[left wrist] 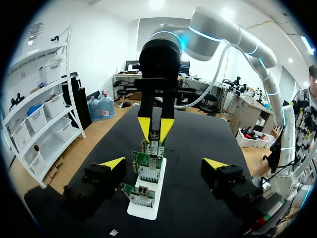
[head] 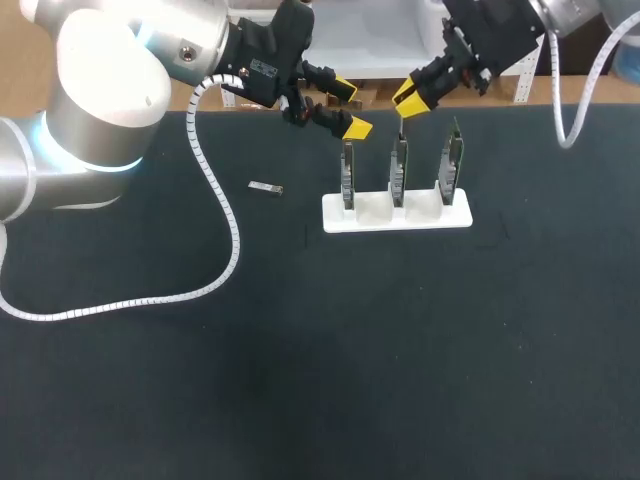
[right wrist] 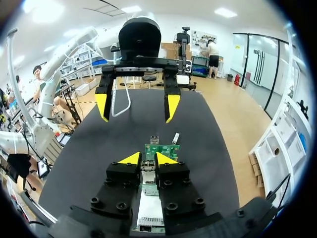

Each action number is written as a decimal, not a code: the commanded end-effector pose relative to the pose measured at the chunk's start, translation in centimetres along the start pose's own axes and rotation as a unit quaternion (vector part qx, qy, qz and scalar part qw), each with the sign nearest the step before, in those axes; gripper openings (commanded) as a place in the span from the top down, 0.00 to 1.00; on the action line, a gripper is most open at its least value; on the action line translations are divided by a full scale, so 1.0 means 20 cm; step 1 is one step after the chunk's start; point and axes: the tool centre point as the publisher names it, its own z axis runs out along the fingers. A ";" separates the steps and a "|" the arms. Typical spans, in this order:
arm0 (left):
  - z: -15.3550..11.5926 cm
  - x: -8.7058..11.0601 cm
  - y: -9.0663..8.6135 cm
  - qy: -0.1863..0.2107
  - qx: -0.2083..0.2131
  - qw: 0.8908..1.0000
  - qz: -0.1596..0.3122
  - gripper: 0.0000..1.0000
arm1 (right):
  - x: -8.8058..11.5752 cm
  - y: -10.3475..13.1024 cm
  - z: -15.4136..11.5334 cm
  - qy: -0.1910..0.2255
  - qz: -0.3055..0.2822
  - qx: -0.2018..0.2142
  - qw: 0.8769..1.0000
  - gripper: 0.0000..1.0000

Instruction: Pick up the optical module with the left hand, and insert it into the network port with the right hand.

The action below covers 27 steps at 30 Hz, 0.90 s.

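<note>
The optical module (head: 266,187) lies on the dark surface (head: 300,350), left of the white holder (head: 396,214) of upright network cards (head: 347,178). Farther back, the left end effector (head: 350,108) hangs released, its label unreadable. The right end effector (head: 408,100) is clenched on a silver piece (left wrist: 155,135) above the middle card (head: 399,165)

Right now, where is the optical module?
The optical module lies free on the table in the head view, left of the white board holder.
</note>
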 end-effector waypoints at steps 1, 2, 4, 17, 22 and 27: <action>0.00 -0.01 0.00 0.003 -0.001 1.000 -0.002 0.00 | 0.01 0.02 0.01 0.001 0.001 0.001 1.000 1.00; 0.00 -0.01 0.00 0.003 -0.001 1.000 -0.002 0.00 | 0.01 0.02 0.02 0.001 0.001 0.001 1.000 1.00; 0.00 -0.01 0.00 0.003 -0.001 1.000 -0.002 0.00 | 0.01 0.02 0.02 0.002 0.003 0.000 1.000 1.00; 0.00 -0.01 0.00 0.003 -0.001 1.000 -0.002 0.00 | 0.00 0.00 0.02 0.002 -0.001 0.005 1.000 1.00; 0.00 -0.01 0.00 0.003 -0.001 1.000 -0.002 0.00 | 0.00 -0.01 0.02 0.003 0.001 0.005 1.000 1.00; 0.00 -0.01 0.00 0.003 -0.001 1.000 -0.002 0.00 | -0.01 -0.02 0.02 0.002 -0.001 0.006 1.000 1.00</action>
